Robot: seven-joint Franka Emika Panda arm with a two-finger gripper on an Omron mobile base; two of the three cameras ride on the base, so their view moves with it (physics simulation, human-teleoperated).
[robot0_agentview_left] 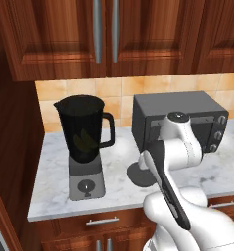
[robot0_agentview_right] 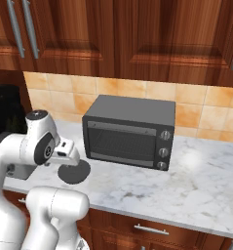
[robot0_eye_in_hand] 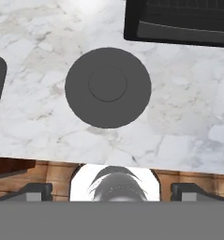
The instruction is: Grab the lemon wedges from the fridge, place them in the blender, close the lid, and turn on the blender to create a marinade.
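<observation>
Above the near part of the table (robot0_eye_in_hand: 188, 117), hand (robot0_eye_in_hand: 112, 187) hangs w/ jaws spread wide, holding nothing, tips well apart at bottom of hand view. Lid (robot0_eye_in_hand: 108, 87) lies flat on table right below it, near front edge, between blender (robot0_agentview_left: 84, 142) on left & toaster oven (robot0_agentview_right: 130, 131) at right-far side; touches neither. Blender jar is uncovered, yellowish lemon wedges (robot0_agentview_left: 84, 141) show dimly inside. Wood cabinets (robot0_agentview_left: 104, 34) hang above, tiled wall behind.
</observation>
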